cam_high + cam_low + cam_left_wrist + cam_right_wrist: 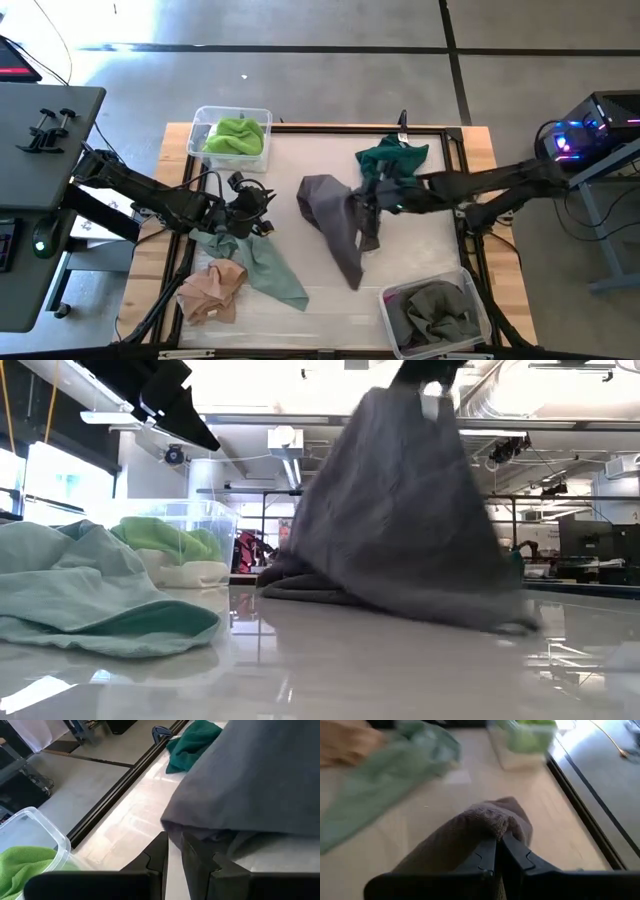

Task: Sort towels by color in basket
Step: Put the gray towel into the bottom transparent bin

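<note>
1. The right gripper (372, 197) is over the middle of the table (420, 250), its two dark fingers (496, 851) pinched together on a fold of the grey towel (335, 215).
2. The grey towel hangs from that claw in a tent shape; its lower edge trails on the table surface, down and toward the front edge from the claw.
3. In the low view the same grey towel (400, 520) rises to a peak at the top of the picture, and its hem rests on the glossy table.
4. The dark teal towel (392, 158) lies just behind the right claw, toward the far edge of the table.
5. A second grey towel (435, 312) sits inside the clear bin (388, 300) at the front right corner, well apart from the claw.
6. The left gripper (243, 208) is to the left of the right claw, high over the pale mint towel (262, 265). Its fingers (156, 854) stand close together with a narrow gap and nothing between them.
7. The peach towel (212, 290) lies crumpled beside the mint towel, at the front left of the table.
8. The lime green towel (236, 136) sits in the clear bin (197, 130) at the far left corner, beyond the left claw.
</note>
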Controlling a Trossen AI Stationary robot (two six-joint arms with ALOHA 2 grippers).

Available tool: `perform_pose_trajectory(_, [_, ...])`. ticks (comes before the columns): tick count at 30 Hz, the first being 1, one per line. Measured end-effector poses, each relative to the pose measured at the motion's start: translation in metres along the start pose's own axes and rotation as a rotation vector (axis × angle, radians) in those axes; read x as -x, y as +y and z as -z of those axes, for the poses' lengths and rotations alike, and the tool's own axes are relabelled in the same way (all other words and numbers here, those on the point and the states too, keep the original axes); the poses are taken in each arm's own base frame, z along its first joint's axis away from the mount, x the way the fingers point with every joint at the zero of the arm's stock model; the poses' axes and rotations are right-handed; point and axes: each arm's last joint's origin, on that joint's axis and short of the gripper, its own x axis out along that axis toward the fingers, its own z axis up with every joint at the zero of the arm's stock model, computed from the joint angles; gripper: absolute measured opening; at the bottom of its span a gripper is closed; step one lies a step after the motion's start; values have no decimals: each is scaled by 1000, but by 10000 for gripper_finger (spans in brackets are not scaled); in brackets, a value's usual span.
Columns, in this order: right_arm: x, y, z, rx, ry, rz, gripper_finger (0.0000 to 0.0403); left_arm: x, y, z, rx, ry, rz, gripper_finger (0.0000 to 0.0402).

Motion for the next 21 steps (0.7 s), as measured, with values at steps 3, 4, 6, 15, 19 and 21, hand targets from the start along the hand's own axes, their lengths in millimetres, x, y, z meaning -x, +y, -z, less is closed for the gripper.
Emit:
perform_pose_trajectory(3, [-23,-13,4,-40,37,89,3,0,0,0,-7,-2,-5,38])
perform_pose_trajectory(4, [-30,-18,5,-41,54,123,4,0,0,0,-7,-3,-6,38])
perform_pose_trajectory(6, [-41,-27,8,-49,85,183,12,0,0,-1,-3,-6,-6,38])
perform_pose_trajectory(15, [-47,-51,12,-32,213,167,147,0,0,-1,-2,-6,-5,38])
perform_pose_trajectory(19, [-28,-58,2,-88,284,232,197,0,0,-1,5,-6,-5,38])
perform_pose_trajectory(21, [-24,-60,-1,-111,290,247,209,0,0,-1,6,-6,-5,38])
